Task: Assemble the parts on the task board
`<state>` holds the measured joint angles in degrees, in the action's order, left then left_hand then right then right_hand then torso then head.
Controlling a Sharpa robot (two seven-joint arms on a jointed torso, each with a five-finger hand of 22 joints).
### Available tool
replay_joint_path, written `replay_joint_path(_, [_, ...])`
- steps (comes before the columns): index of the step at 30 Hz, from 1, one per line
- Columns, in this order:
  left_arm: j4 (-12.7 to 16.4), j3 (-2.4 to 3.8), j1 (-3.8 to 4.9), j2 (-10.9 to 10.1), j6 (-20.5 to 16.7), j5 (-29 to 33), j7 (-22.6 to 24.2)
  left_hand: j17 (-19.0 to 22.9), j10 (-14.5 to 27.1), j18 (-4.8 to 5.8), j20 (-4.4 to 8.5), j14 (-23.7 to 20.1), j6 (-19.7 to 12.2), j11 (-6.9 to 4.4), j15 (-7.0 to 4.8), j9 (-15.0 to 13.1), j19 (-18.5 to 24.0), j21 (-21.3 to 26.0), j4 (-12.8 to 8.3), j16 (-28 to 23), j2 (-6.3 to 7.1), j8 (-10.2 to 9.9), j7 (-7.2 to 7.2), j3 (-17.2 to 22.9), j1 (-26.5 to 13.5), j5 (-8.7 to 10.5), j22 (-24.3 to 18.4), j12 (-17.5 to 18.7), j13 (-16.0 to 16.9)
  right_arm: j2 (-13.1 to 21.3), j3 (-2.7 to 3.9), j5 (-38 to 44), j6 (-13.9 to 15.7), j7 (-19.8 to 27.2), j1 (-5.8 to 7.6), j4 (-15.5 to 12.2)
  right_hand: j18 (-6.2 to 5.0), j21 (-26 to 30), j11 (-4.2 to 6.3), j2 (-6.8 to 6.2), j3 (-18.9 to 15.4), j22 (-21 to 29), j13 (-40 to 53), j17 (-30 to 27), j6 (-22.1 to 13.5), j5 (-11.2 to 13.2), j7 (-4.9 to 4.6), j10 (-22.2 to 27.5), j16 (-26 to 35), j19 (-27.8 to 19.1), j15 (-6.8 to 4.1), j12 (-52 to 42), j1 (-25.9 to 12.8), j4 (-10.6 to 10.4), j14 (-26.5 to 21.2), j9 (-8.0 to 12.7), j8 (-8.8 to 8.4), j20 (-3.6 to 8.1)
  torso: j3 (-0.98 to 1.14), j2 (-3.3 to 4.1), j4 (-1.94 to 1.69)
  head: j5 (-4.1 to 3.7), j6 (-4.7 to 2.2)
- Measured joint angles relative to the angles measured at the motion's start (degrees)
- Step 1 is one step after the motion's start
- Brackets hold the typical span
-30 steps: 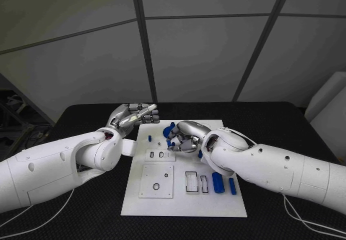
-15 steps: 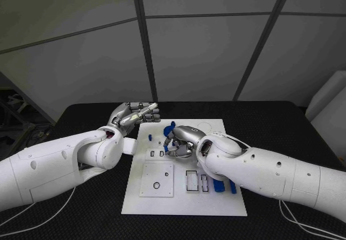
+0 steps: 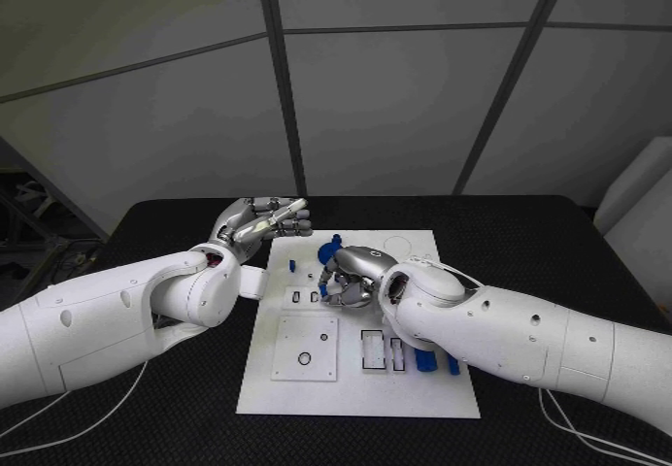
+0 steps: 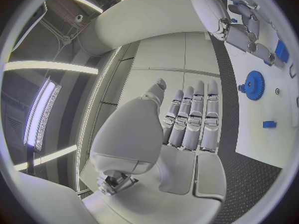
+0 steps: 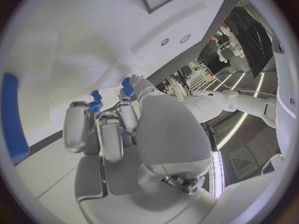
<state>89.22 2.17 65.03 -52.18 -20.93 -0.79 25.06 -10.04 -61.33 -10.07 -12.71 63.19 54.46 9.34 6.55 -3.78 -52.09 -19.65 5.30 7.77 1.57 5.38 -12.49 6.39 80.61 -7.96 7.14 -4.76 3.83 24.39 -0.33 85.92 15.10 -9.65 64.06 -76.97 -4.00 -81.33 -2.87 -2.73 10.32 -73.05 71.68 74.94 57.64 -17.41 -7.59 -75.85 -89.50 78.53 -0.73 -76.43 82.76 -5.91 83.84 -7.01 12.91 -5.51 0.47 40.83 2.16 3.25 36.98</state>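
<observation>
Black table [image 3: 168,218] carries the board [image 3: 357,388]. My right hand [image 3: 351,277] hangs over its far middle, fingers curled around a small blue part [image 5: 95,104]. My left hand [image 3: 262,225] waits empty, fingers loosely apart, farther off.

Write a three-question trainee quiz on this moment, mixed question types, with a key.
1. True or false: the left hand holds a blue part.
2. Which hand is over the task board? A) left B) right C) both
3. Fill in: the blue gear lies on the ____.

Key: 1. false, it is raised with nothing in it. 2. B, the right hand. 3. task board.
</observation>
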Motion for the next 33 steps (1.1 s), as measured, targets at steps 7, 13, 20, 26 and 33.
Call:
replay_joint_path(7, [0.0, 0.0, 0.0, 0.0, 0.0, 0.0, 0.0, -0.1, 0.0, 0.0, 0.0, 0.0, 0.0, 0.0, 0.0, 0.0, 0.0, 0.0, 0.0, -0.2, -0.24, 0.0, 0.0, 0.0, -0.2, 0.0, 0.0, 0.0, 0.0, -0.3, -0.08, 0.1, -0.5, -0.2, -0.04, 0.4, 0.0, 0.0, 0.0, 0.0, 0.0, 0.1, -0.1, 0.0, -0.2, 0.0, -0.03, 0.0, 0.0, 0.0, 0.0, 0.2, 0.0, 0.0, 0.0, 0.0, 0.0, 0.0, 0.01, 0.0, -0.03, 0.05, 0.09])
replay_joint_path(13, [0.0, 0.0, 0.0, 0.0, 0.0, 0.0, 0.0, -0.1, 0.0, 0.0, 0.0, 0.0, 0.0, 0.0, 0.0, 0.0, 0.0, 0.0, 0.0, -0.2, -0.24, 0.0, 0.0, 0.0, -0.2, 0.0, 0.0, 0.0, 0.0, -0.6, -0.06, 0.1, -0.7, -0.2, -0.01, 0.7, 0.0, 0.0, -0.2, 0.0, 0.0, 0.2, -0.1, 0.0, -0.3, 0.0, -0.11, 0.2, 0.0, 0.0, 0.0, 0.2, 0.0, 0.0, 0.0, 0.0, 0.0, 0.0, 0.02, 0.0, -0.03, 0.09, 0.12])
replay_joint_path(20, [0.0, 0.0, 0.0, 0.0, 0.0, 0.0, 0.0, -0.1, 0.0, 0.0, 0.0, 0.0, 0.0, 0.0, 0.0, 0.0, 0.0, 0.0, 0.0, -0.2, -0.24, 0.0, 0.0, 0.0, -0.2, 0.0, 0.0, 0.0, 0.0, -0.7, -0.06, 0.2, -1.0, -0.2, 0.0, 0.9, 0.0, 0.0, -0.4, -0.53, 0.1, 0.3, -0.4, 0.0, -0.4, 0.0, -0.16, 0.4, 0.0, 0.0, 0.0, 0.6, -0.5, 0.1, 0.0, 0.0, -0.01, 0.0, 0.03, -0.01, -0.03, 0.1, 0.17])
replay_joint_path(26, [0.0, 0.0, 0.0, -0.1, 0.0, 0.0, -0.1, -0.1, 0.0, 0.0, 0.0, 0.0, 0.0, 0.0, 0.0, 0.0, 0.0, 0.0, 0.0, -0.2, -0.24, 0.0, 0.0, 0.0, -0.2, 0.0, 0.0, 0.0, 0.0, -0.7, -0.06, 0.2, -1.3, -0.2, 0.02, 0.9, 0.0, 0.0, -0.4, -0.59, 0.3, 0.5, -0.8, 0.0, -0.8, 0.0, -0.41, 0.8, 0.0, 0.0, 0.0, 0.9, -0.6, 0.0, 0.0, 0.1, -0.01, 0.0, 0.04, -0.01, -0.03, 0.16, 0.23])
replay_joint_path(33, [0.0, 0.0, 0.0, -0.1, 0.0, 0.0, -0.1, 0.0, 0.0, 0.0, 0.0, 0.0, 0.0, 0.0, 0.0, 0.0, 0.0, 0.0, 0.0, -0.2, -0.24, -0.2, 0.0, 0.0, -0.2, 0.0, 0.0, 0.0, 0.0, -0.7, -0.04, 0.3, -1.7, -0.3, 0.04, 1.0, 0.0, 0.0, -0.82, -1.29, 0.4, 0.8, -1.4, 0.0, -1.7, 0.2, -0.92, 1.7, 0.0, -0.4, 0.0, 1.5, -1.3, 0.0, 0.0, 0.2, -0.63, -0.38, 0.04, -0.01, -0.03, 0.17, 0.3])
